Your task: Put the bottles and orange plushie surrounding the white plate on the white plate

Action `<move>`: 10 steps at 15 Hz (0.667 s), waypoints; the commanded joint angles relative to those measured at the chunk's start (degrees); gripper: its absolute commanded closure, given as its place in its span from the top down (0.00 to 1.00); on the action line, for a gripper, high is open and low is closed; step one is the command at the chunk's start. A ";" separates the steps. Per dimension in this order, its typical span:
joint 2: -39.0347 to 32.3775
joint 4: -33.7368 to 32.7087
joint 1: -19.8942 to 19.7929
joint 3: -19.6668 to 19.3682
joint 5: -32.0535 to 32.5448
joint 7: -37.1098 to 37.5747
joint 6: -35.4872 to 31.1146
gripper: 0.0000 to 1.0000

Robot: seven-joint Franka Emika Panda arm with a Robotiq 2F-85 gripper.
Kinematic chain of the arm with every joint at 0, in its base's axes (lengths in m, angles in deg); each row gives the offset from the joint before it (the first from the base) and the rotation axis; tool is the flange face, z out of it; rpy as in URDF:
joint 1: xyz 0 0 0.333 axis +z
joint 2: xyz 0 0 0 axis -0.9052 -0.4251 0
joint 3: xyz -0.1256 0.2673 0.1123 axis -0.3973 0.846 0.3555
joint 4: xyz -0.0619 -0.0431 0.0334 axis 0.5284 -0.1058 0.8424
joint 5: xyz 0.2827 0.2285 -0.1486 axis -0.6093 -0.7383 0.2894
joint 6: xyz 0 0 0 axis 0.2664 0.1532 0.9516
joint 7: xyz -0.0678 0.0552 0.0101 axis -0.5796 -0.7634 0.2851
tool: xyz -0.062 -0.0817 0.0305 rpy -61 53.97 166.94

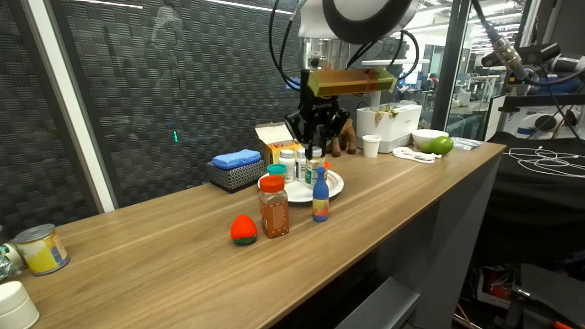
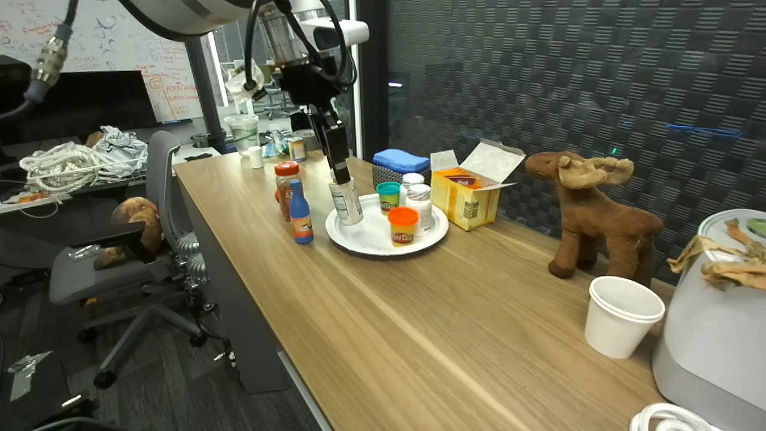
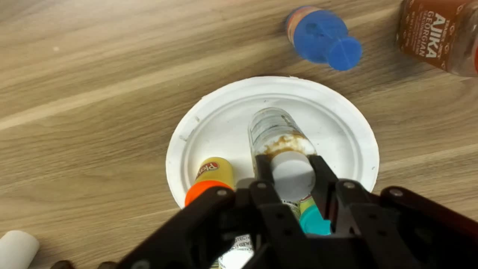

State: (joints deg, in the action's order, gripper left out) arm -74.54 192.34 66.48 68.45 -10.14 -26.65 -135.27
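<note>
Placing the white-capped, green-labelled bottle (image 1: 311, 177) looks to be the step in hand: the jaws are closed on its top, and it leans over the white plate (image 3: 332, 142), base contact unclear. Next probably calls for levelling it, then releasing. The blue bottle (image 1: 321, 201), Ajika jar (image 1: 274, 214) and orange plushie (image 1: 243, 228) remain on the bench (image 1: 183, 274), off the plate.

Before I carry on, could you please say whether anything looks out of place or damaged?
The bottle in the gripper seems to lean rather than stand straight in an exterior view, and the wrist view shows uneven brownish patches near its top, perhaps residue. Something crumpled and brownish, hard to name, hangs over the white appliance.
</note>
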 commanded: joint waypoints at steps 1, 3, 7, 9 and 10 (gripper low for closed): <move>-1.94 -2.68 0.72 -2.01 0.45 -0.02 -0.37 0.08; -1.99 -2.65 0.41 -3.06 0.13 -0.45 -0.37 0.08; -1.64 -2.15 -0.71 -5.34 -0.93 -2.02 -0.40 0.08; -1.79 -2.08 -1.26 -6.04 -2.29 -3.37 -0.57 0.08; -1.93 -2.09 -1.47 -6.27 -2.81 -3.85 -0.69 0.08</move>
State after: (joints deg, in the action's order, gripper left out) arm -76.46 191.03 65.49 62.91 -10.71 -28.02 -135.37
